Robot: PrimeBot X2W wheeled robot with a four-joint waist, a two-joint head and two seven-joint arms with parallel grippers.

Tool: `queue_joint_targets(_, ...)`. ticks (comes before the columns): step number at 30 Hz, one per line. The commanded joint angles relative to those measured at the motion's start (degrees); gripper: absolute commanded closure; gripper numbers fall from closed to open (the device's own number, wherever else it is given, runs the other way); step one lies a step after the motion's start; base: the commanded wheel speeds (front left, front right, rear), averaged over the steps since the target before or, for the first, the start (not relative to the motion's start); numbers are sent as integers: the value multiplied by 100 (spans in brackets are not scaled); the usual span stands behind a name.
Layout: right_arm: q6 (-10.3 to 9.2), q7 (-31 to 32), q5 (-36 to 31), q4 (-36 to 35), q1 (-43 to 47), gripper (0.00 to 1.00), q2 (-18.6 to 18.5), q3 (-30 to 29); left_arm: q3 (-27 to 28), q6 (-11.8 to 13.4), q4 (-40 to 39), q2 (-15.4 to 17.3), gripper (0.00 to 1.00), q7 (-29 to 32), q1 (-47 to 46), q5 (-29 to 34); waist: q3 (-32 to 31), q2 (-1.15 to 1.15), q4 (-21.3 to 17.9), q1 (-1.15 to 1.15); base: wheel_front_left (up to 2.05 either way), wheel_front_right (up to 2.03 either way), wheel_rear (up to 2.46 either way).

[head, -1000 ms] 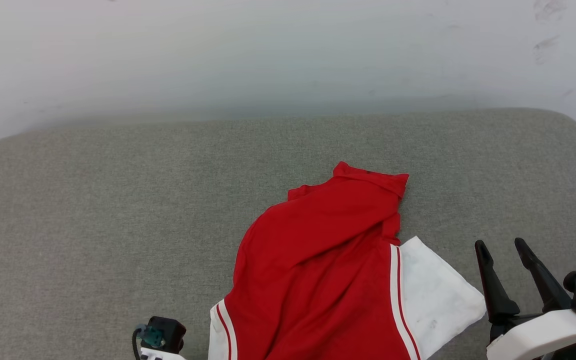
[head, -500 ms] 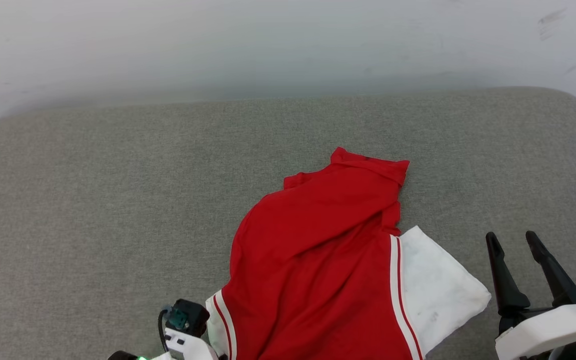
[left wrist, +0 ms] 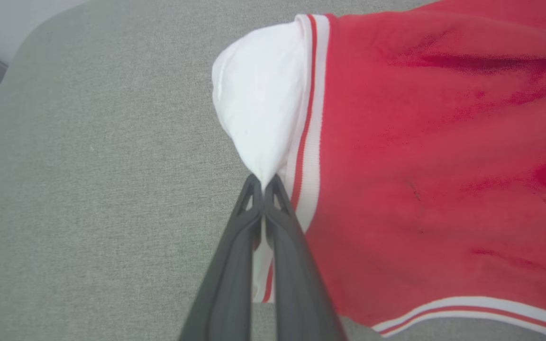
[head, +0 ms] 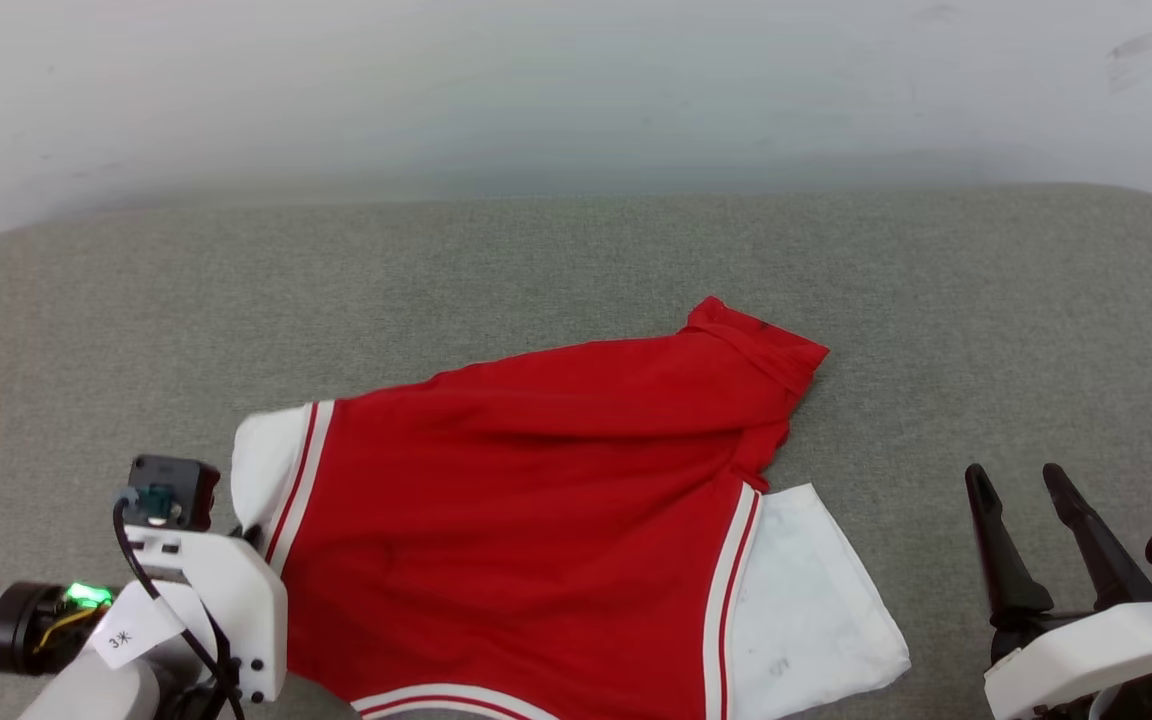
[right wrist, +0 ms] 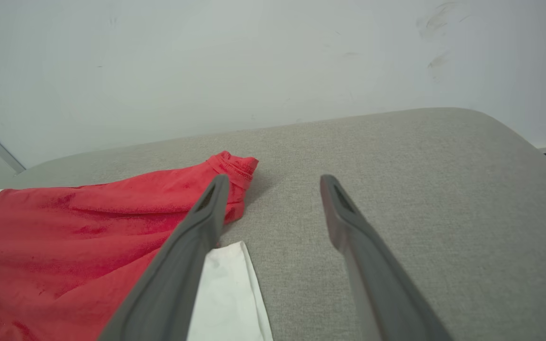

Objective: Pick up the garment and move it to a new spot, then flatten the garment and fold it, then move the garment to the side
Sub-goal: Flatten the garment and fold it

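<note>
The garment [head: 536, 500], a red jersey with white sleeves and red-white striped trim, lies spread across the grey cushion. In the left wrist view my left gripper [left wrist: 264, 182] is shut on the white left sleeve [left wrist: 259, 109], pinching its edge between the two dark fingers. The left arm's white wrist [head: 206, 590] shows at the lower left of the head view, beside that sleeve [head: 261, 460]. My right gripper [head: 1016, 480] stands open at the lower right, apart from the other white sleeve [head: 806, 600]. The right wrist view shows the open fingers over the garment [right wrist: 88, 246] and bare cushion.
The grey fabric cushion [head: 576, 280] has rounded back corners and stands against a pale wall [head: 576, 90]. Bare cushion lies left of, behind and right of the garment [left wrist: 88, 166].
My left gripper has shut on the white sleeve and pulled it left, stretching the bunched garment out across the cushion. The right gripper has stayed open. The head view shifted a little.
</note>
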Motion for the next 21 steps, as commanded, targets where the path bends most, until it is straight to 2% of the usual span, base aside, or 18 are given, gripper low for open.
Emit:
queue_joint_targets(1,-4,-20,54,23,-73,0,11,6,20,30,67,-28,100,7,104,-29,28,0,-29,-1,0,0,0)
queue_joint_targets(4,-4,-26,68,70,-127,0,12,24,108,25,340,-192,100,-62,196,-291,115,0,-98,-1,0,0,0)
queue_joint_targets(8,-4,-26,55,98,-194,0,11,43,149,-143,788,-469,100,-304,193,-531,256,0,-170,-1,0,0,0)
queue_joint_targets(9,-3,-23,39,111,-187,0,12,35,146,-181,882,-543,91,-385,179,-570,269,0,-175,-1,0,0,0)
queue_joint_targets(10,-4,-26,31,115,-179,0,12,23,168,-201,960,-598,34,-500,160,-582,282,0,-177,-1,0,0,0)
queue_joint_targets(11,-3,-28,9,123,-180,0,12,7,218,-190,1002,-662,0,-650,121,-579,291,0,-175,-1,0,0,0)
queue_joint_targets(14,-4,-15,-16,142,-190,0,12,-39,316,-201,1091,-806,0,-1099,99,-547,282,0,-157,-1,0,0,0)
queue_joint_targets(21,-3,79,-107,186,-106,0,12,-42,608,-34,926,-979,0,-2287,310,-347,41,0,-70,-1,0,0,0)
